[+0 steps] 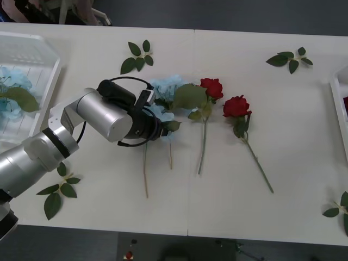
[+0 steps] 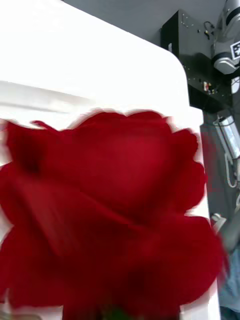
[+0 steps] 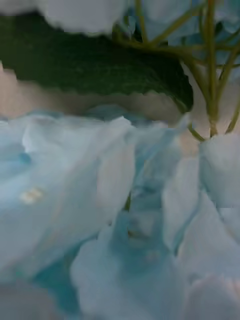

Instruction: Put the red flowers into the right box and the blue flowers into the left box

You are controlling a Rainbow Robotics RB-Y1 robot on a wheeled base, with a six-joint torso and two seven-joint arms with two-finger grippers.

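The left arm (image 1: 81, 122) is being seen reaching across the white desk (image 1: 228, 179) from about 8 o'clock toward the centre, its wrist end lying over two blue flowers (image 1: 166, 89). The left gripper (image 1: 157, 122) is being hidden by the wrist housing and the petals, so whether the jaws are wide, narrow or holding anything cannot be told. In the left wrist view, pale blue petals (image 3: 100, 200) are being shown very close to the camera, with a dark green leaf (image 3: 95, 65) and thin green stalks (image 3: 212, 75) beyond them.

The two blue blooms are being found just left of the desk's centre, their stems running toward 6 o'clock from under the wrist. Further blue flowers (image 1: 11, 81) are lying in the left box (image 1: 46, 70) at 9 to 10 o'clock, with a large leaf across them.

Two red flowers (image 1: 212, 87) are lying on the desk just right of centre: one touching the leaf of the nearer blue bloom, the other (image 1: 236, 106) just beside it toward 3 o'clock, its stem slanting toward 5 o'clock. The right box (image 1: 338, 103) is being seen at 3 o'clock as a pale rim, with a trace of red (image 1: 346, 103) inside it.

In the right wrist view a dark red bloom (image 2: 110, 215) is being shown very close to the camera, above a white surface (image 2: 75, 60). The state of the right jaws cannot be told.

Loose leaf sprigs are lying at 12 o'clock (image 1: 137, 56), 2 o'clock (image 1: 290, 58), 4 o'clock (image 1: 340, 209) and 7 o'clock (image 1: 58, 190).
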